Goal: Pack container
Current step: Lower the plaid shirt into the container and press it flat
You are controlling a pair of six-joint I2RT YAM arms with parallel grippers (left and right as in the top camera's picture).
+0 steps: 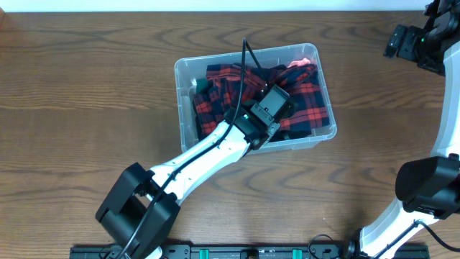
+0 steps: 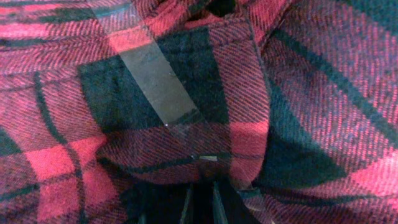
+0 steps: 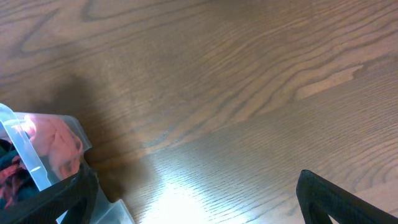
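Checked red-and-black cloth (image 2: 186, 93) fills my left wrist view from edge to edge, so that camera is right down on it. From the biggest thing down: one wooden worktop (image 1: 86, 86) carries everything, and two arms reach over it.

My left arm (image 1: 201, 155) slants up from the near edge into the container (image 1: 183, 79), which sits a little above the middle of the worktop, turned slightly off square. I judge the arm is there to press the cloth down below the rim. My right arm (image 1: 445, 144) stands at the far right, well apart from the container, most likely to keep clear of the packing.

I count one container, clear-walled. In it is one checked garment as far as I can tell, bunched and covering most of the floor. A pinkish patch (image 1: 298, 65) at the far right corner may be the garment's reverse side or a second piece; I cannot say which. One small dark-green thing (image 1: 201, 83) lies at the left end, too small to name.

The left fingers (image 2: 186, 205) show only as slivers low in the wrist view, sunk in the folds, so I cannot tell whether they are parted or nipping cloth. The right fingers (image 3: 336, 199) are spread wide over bare worktop, holding nothing
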